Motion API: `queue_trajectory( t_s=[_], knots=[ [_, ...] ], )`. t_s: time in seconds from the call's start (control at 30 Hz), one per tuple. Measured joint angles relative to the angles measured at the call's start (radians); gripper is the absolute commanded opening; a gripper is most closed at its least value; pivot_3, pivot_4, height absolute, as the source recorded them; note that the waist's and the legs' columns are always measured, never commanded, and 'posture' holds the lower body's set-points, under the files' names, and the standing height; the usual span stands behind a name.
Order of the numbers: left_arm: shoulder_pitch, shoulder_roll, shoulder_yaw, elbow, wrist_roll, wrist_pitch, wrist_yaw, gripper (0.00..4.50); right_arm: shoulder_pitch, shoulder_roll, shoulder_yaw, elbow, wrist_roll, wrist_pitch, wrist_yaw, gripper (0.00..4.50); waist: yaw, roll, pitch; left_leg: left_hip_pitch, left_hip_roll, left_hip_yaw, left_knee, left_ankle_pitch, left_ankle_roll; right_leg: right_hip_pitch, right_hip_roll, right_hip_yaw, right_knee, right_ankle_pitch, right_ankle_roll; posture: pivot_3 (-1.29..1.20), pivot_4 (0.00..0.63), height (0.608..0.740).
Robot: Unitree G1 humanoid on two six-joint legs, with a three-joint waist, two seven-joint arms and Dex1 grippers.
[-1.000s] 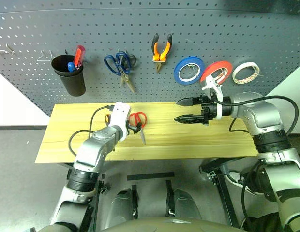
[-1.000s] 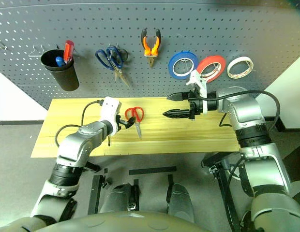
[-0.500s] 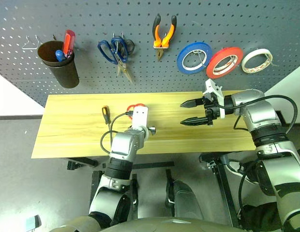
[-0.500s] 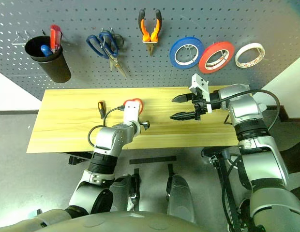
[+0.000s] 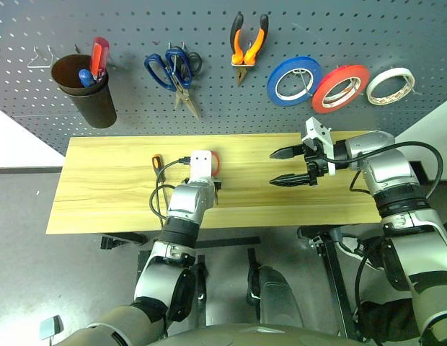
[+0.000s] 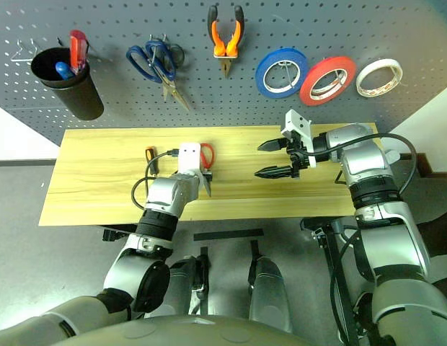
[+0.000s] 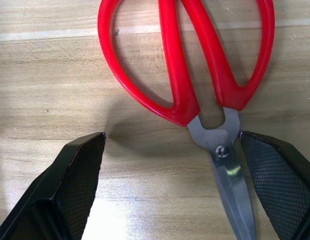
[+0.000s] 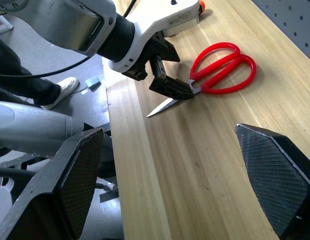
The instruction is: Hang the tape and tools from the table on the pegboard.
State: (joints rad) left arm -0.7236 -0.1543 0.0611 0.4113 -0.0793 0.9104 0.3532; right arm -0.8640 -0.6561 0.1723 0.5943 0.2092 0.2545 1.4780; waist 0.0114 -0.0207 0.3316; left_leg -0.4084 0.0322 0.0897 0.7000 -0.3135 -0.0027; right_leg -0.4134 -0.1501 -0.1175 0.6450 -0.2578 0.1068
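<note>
Left wrist view shows the left gripper [image 7: 172, 190], swung in from the side, now spread wide astride the red-handled scissors [image 7: 195, 80] lying flat on the tabletop [image 7: 55, 100], so a pinch at the pivot looks imminent.

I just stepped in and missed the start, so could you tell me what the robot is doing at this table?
It is hanging tools on the pegboard. The pliers and the tape already hang there. The left gripper is open, low over the red-handled scissors on the table, its fingers either side of the pivot, not yet closed. The right gripper is open above the table, holding nothing. The screwdriver lies on the table.
</note>
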Motion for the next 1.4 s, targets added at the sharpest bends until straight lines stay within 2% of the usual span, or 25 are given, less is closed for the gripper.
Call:
queue_trajectory(
  t_s=[0.3,0.4,0.8,1.17,1.3,1.4],
  knots=[
    [0.001,0.000,-0.026,-0.028,-0.017,0.061,-0.009,4.50,0.003,-0.009,-0.019,-0.001,-0.009,-0.001,-0.013,4.43,-0.002,0.000,0.003,0.000,0.000,0.000,0.000,0.000,0.000,0.000,0.000,0.000,0.000,0.000,0.000,-0.04,0.367,0.732],
    [0.001,-0.001,-0.029,-0.036,-0.020,0.077,0.001,4.00,0.002,-0.009,-0.020,-0.001,-0.010,-0.003,-0.020,4.50,-0.002,0.000,0.004,0.000,0.000,0.000,0.000,0.000,0.000,0.000,0.000,0.000,0.000,0.000,0.000,-0.04,0.367,0.732],
    [0.002,-0.001,-0.045,-0.039,-0.017,0.079,0.029,0.25,0.002,-0.009,-0.021,0.000,-0.012,-0.010,-0.028,4.50,-0.003,0.000,0.007,0.000,0.000,0.000,0.000,0.000,0.000,0.000,0.000,0.000,0.000,0.000,0.000,-0.05,0.370,0.732],
    [0.023,0.001,-0.045,-0.079,-0.019,0.087,0.024,0.24,-0.001,-0.009,-0.025,0.009,-0.020,-0.020,-0.038,4.50,-0.004,0.001,0.011,0.000,0.000,0.000,0.000,0.000,0.000,0.000,0.000,0.000,-0.001,0.000,0.000,-0.04,0.362,0.732],
    [0.099,0.004,-0.048,-0.208,-0.047,0.098,-0.068,0.24,-0.002,-0.008,-0.029,0.007,-0.018,-0.017,-0.037,4.50,-0.003,0.001,0.012,-0.001,0.000,0.000,-0.001,0.000,0.000,0.000,0.000,-0.001,-0.002,0.000,0.000,-0.02,0.350,0.732],
    [0.155,0.060,-0.107,-0.320,-0.056,0.098,-0.169,0.24,-0.003,-0.007,-0.034,-0.002,-0.008,-0.009,-0.035,4.50,-0.002,0.001,0.012,-0.001,0.000,0.000,-0.001,0.000,0.000,0.000,0.000,-0.001,-0.003,0.000,0.000,-0.02,0.338,0.732]
  ],
)
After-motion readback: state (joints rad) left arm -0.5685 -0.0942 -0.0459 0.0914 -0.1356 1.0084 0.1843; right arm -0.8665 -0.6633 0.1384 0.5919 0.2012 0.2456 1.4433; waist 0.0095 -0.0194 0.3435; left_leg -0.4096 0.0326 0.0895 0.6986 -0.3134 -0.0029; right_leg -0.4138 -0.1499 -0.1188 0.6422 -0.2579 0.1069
